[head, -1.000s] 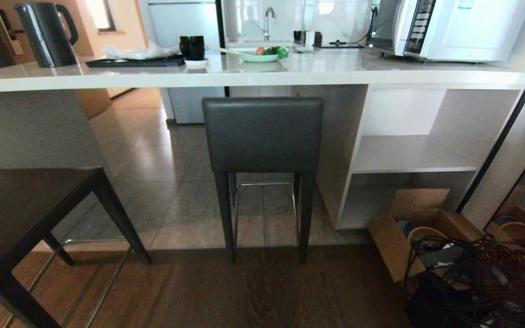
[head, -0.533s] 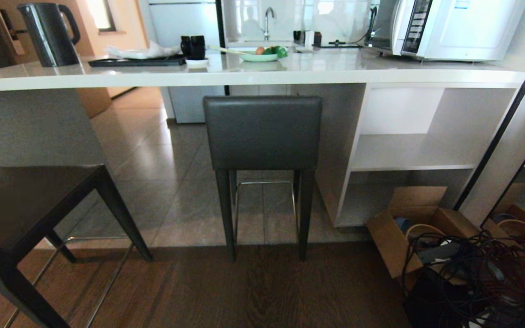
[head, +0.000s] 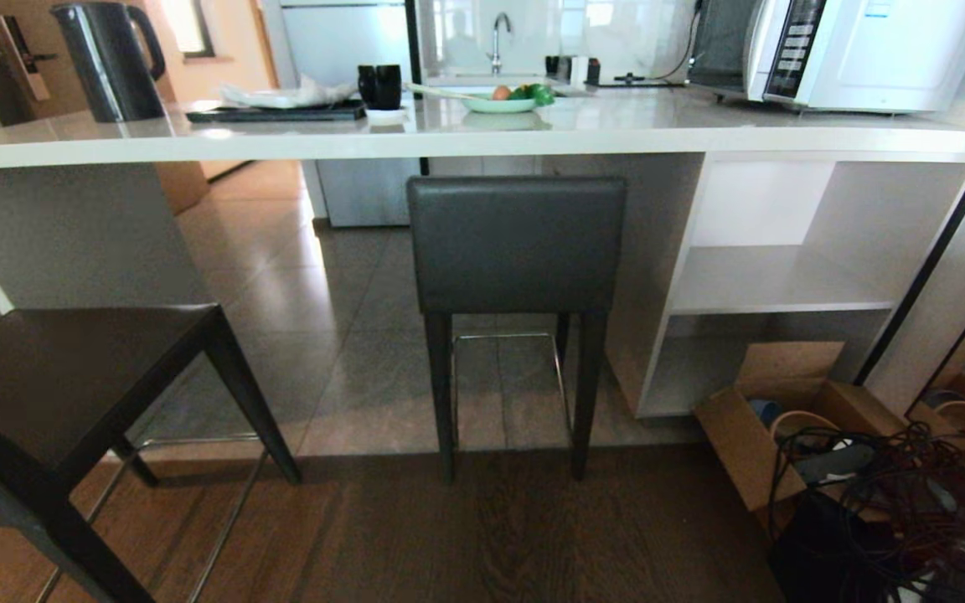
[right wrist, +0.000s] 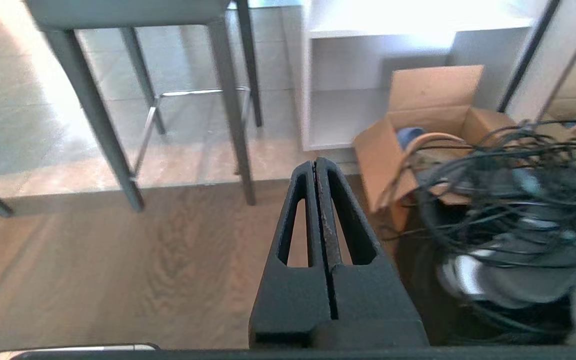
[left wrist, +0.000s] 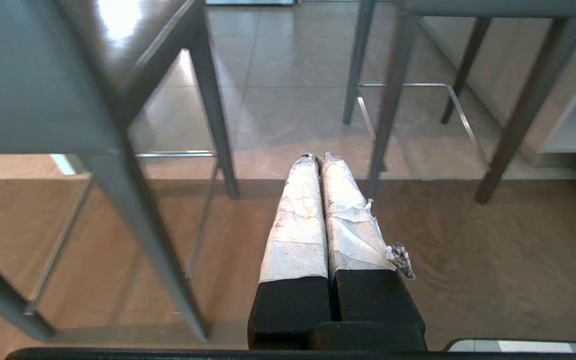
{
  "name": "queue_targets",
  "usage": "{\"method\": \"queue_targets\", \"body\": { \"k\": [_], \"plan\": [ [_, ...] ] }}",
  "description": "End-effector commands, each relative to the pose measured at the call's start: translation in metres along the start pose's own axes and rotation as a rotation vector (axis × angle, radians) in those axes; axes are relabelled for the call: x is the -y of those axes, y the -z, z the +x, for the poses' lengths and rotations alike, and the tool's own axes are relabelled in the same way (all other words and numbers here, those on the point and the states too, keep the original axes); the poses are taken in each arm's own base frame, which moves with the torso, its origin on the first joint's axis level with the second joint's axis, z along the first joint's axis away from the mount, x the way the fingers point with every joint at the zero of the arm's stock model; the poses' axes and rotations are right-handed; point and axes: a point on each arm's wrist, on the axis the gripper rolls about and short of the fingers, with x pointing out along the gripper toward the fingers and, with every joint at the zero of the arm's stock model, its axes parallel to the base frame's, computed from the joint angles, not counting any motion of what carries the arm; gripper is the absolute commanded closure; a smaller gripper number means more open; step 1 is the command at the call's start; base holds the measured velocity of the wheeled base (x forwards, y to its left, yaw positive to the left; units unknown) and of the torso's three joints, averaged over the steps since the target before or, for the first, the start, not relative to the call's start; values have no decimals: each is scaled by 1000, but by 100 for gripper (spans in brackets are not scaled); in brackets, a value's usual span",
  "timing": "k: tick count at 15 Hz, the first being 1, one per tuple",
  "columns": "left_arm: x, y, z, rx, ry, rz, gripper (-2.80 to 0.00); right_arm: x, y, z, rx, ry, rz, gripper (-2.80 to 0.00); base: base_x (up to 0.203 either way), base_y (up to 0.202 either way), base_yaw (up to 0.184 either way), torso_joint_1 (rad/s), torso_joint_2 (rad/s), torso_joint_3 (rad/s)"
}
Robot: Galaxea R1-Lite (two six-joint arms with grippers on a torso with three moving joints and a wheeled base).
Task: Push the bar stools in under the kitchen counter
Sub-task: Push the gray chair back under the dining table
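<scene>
The long glossy off-white stone bench has one dark grey leather-backed bar stool tucked under it; the matching dark-seated stool stands clear of it. The left hand hangs just beside that outer stool, the right hand well short of the tucked one; both are closed and empty.

Neither arm shows in the head view; each appears only in its own wrist view. The left gripper has its two fingers, wrapped in pale creased tape, pressed together along their whole length with nothing between them, and it points forward, almost level, over the floor. The right gripper is likewise closed and empty, its bare black fingers meeting at the tips, and touches nothing.
</scene>
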Motion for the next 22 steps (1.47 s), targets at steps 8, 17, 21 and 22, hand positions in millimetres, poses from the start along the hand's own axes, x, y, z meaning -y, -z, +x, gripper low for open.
{"method": "queue_targets", "body": {
  "k": [8,17,21,22],
  "plan": [
    [0,0,0,-1,1,0,0,0,0,0,1,0,1,0,0,198,-2,3,1,2],
    [0,0,0,-1,1,0,0,0,0,0,1,0,1,0,0,125,-1,3,4,2],
    [0,0,0,-1,1,0,0,0,0,0,0,0,0,0,-165,3,-2,6,4,3],
    [0,0,0,-1,1,0,0,0,0,0,1,0,1,0,-221,0,-4,-4,2,2]
  ]
}}
